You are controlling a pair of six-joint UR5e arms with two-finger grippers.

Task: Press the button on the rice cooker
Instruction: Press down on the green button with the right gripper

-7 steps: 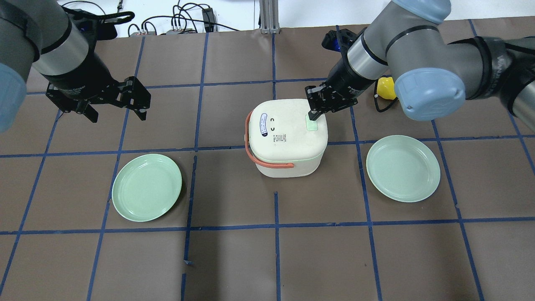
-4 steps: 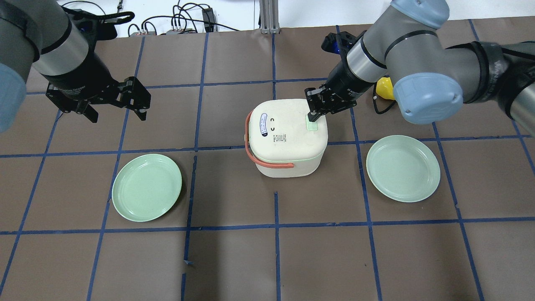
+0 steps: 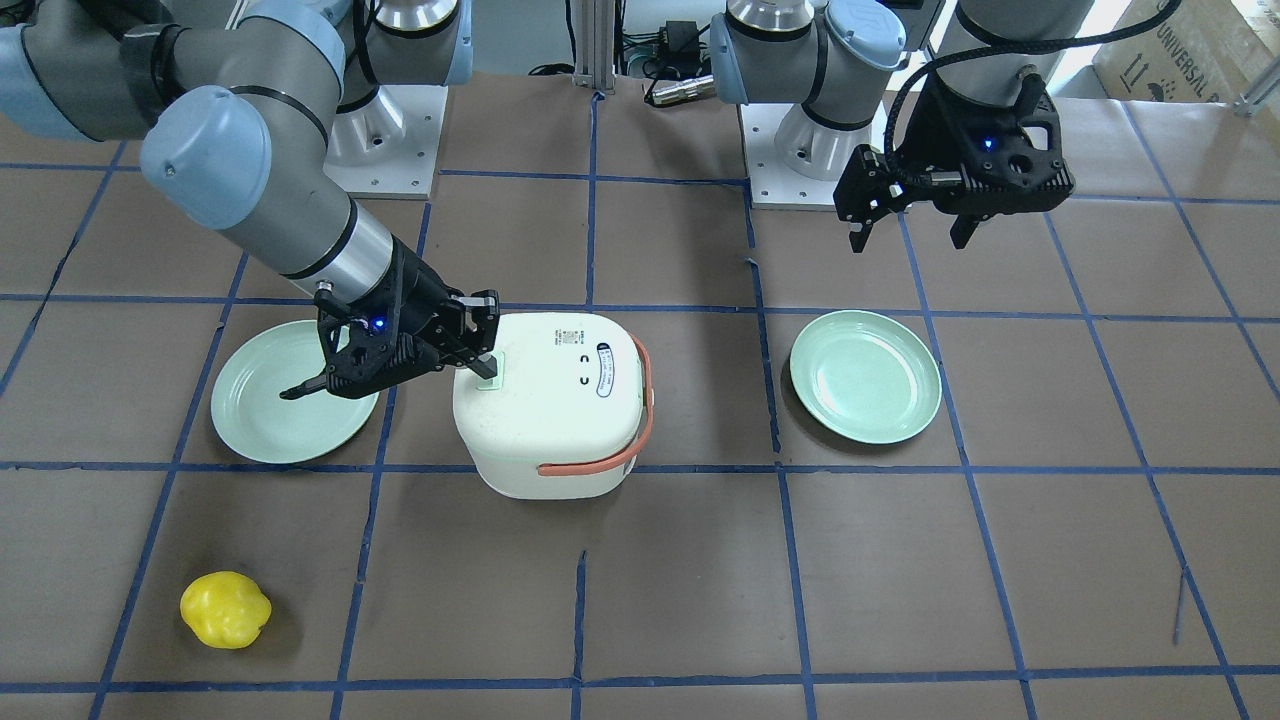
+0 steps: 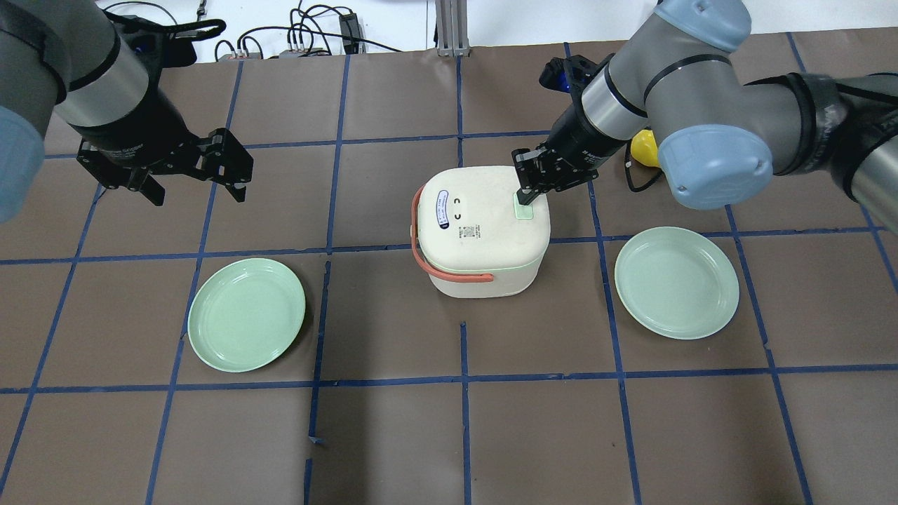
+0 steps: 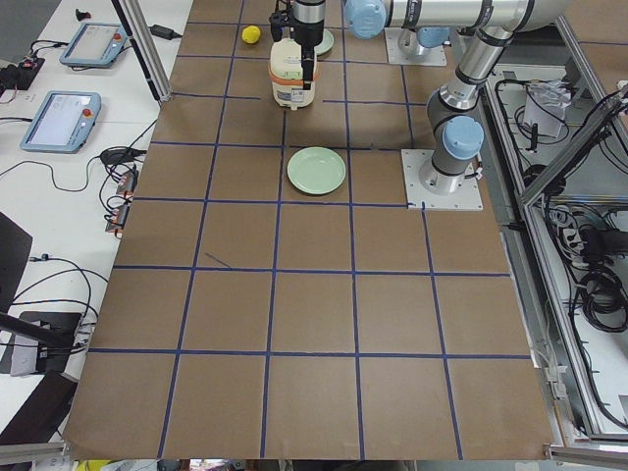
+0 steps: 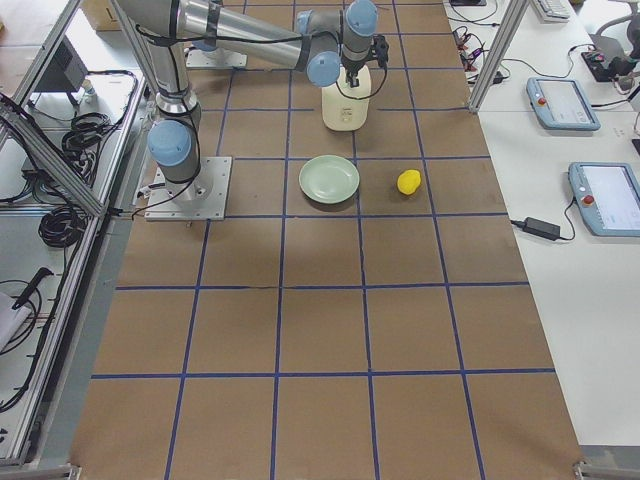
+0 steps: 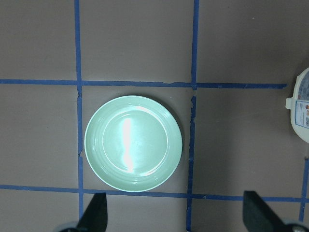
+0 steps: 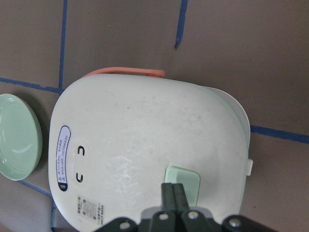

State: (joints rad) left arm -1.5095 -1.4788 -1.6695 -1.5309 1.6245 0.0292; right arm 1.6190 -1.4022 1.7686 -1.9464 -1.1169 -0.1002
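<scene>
The white rice cooker with an orange handle stands mid-table; it also shows in the front view and the right wrist view. Its pale green button is on the lid's right edge. My right gripper is shut, and its joined fingertips point down onto the button. My left gripper is open and empty. It hangs above the table, far to the left of the cooker.
One green plate lies below the left gripper. Another green plate lies to the right of the cooker. A yellow object lies behind the right arm. Cables run along the table's far edge.
The right arm's upper joints have shifted slightly while its fingertips stay on the green button. The left arm has not moved.
</scene>
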